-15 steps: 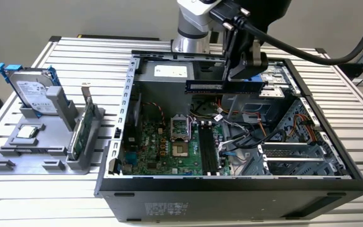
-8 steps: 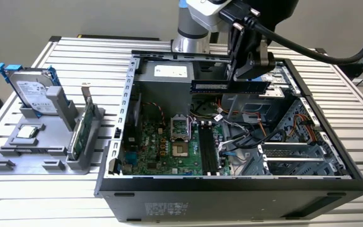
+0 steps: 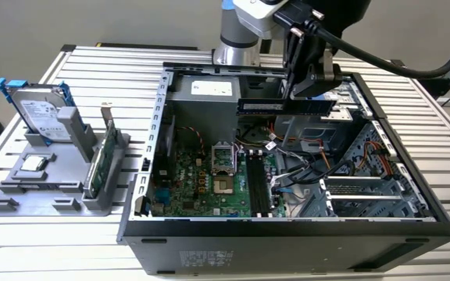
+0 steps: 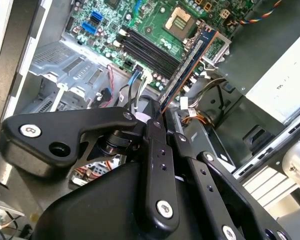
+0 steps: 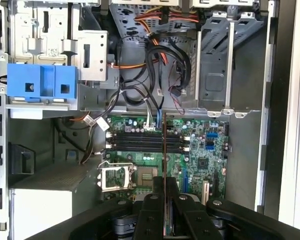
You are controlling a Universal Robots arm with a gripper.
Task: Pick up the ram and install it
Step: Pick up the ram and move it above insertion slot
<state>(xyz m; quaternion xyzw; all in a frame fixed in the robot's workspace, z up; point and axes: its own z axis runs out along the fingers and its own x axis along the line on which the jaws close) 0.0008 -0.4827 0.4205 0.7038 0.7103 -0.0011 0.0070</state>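
Observation:
The ram [image 3: 286, 106] is a long dark stick with black chips. It hangs level above the open computer case [image 3: 287, 225], over the rear of the interior. My gripper [image 3: 313, 93] is shut on its top edge. In the second wrist view the ram [image 4: 186, 67] runs out from the gripper [image 4: 157, 117] toward the motherboard. In the first wrist view the ram [image 5: 163, 152] shows edge-on as a thin line from the gripper [image 5: 164, 197], crossing the black memory slots [image 5: 145, 142]. Those slots [image 3: 258, 187] lie beside the processor socket [image 3: 221, 158], well below the stick.
A grey holder [image 3: 21, 193] at the exterior view's left carries a silver hard drive with blue rails [image 3: 41, 114] and a green expansion card [image 3: 104, 155]. Loose cables [image 3: 303, 167], drive cages [image 3: 365, 196] and the power supply [image 3: 209, 89] crowd the case around the slots.

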